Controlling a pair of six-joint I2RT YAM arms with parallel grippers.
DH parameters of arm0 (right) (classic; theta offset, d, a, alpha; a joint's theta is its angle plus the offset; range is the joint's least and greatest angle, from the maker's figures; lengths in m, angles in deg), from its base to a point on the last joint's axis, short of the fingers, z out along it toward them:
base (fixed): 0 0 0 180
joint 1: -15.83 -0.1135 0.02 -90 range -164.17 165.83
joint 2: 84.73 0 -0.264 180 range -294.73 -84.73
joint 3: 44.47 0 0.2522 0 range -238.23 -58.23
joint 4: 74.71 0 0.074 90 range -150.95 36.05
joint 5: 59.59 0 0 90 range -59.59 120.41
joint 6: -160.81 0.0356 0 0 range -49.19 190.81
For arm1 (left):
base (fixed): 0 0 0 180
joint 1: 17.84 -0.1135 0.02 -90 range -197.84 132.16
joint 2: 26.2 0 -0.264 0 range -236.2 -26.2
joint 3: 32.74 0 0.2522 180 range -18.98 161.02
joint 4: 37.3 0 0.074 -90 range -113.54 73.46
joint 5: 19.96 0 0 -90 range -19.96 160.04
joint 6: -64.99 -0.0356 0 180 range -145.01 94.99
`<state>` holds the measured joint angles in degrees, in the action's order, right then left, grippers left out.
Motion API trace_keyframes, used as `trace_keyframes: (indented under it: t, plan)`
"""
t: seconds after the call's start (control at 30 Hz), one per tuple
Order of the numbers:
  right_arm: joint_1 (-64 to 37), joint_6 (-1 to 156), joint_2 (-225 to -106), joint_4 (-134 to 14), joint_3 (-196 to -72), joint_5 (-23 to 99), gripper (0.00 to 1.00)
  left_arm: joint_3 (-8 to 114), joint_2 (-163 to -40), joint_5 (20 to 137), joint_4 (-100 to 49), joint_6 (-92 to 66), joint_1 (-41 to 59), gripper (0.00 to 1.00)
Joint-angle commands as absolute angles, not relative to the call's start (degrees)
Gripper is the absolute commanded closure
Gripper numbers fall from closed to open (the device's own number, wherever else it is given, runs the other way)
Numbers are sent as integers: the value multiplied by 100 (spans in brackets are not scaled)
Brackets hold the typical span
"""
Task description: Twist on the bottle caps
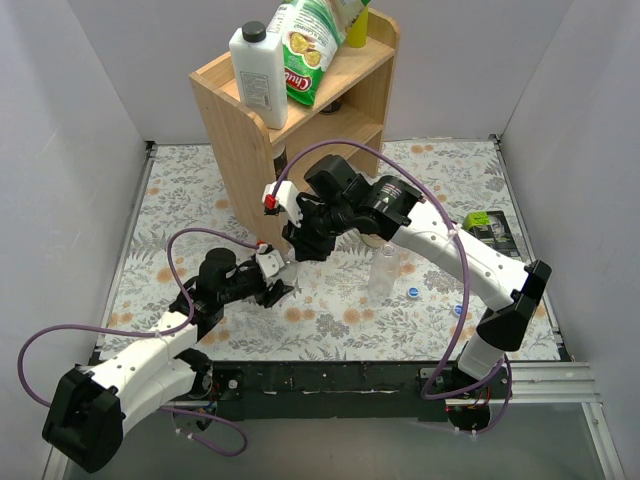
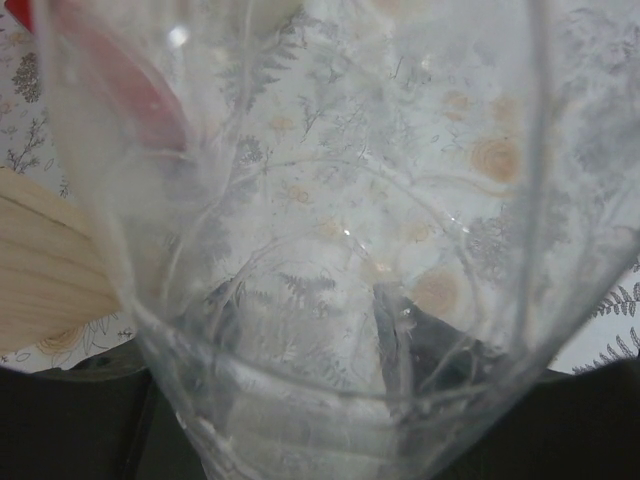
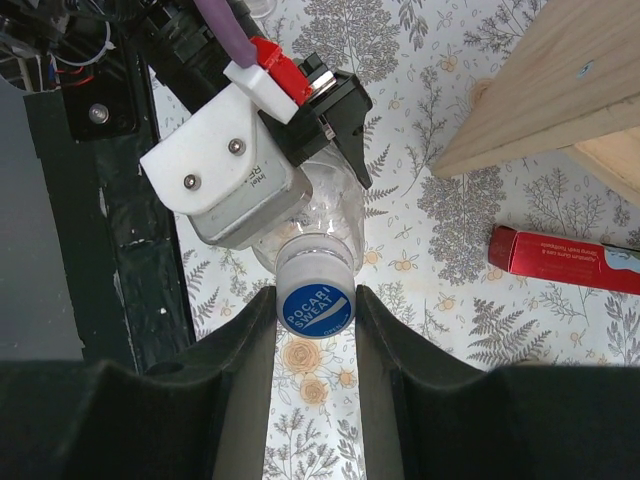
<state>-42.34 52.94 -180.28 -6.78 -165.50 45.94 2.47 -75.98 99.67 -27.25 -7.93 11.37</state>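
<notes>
- Your bottle [image 3: 322,215] is held tilted above the middle of the table, neck up, its clear plastic body clasped by the left gripper [image 1: 278,282].
- The round blue cap [image 3: 316,307] sits on that neck, pinched from both sides by the right gripper [image 1: 303,245].
- The wooden shelf [image 1: 245,130] stands just behind.
- A second bottle [image 1: 383,270] and a loose cap [image 1: 413,293] stand apart to the right on the floral table [image 1: 330,320].

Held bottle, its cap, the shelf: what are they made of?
The bottle: clear glossy plastic; the floral mat shows through it. The cap: likely plastic, smooth blue printed top, pale side. The shelf: light wood or laminate, matte, grain lines visible.
</notes>
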Motion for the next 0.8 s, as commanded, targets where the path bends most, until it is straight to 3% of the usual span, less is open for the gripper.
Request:
trace_keyframes:
  t: [0.0,0.37,0.77]
  plan:
    - [-4464,5560,-18352,-171,-16353,5195,99,757,-7304,10221,-3795,-638,1161,100]
    - [-4464,5349,-18255,-215,-16379,5116,97,291,-7252,10352,-3945,-207,1161,100]
    - [-4464,5270,-18264,-171,-16563,5010,73,71,-7252,10405,-3813,-330,1161,100]
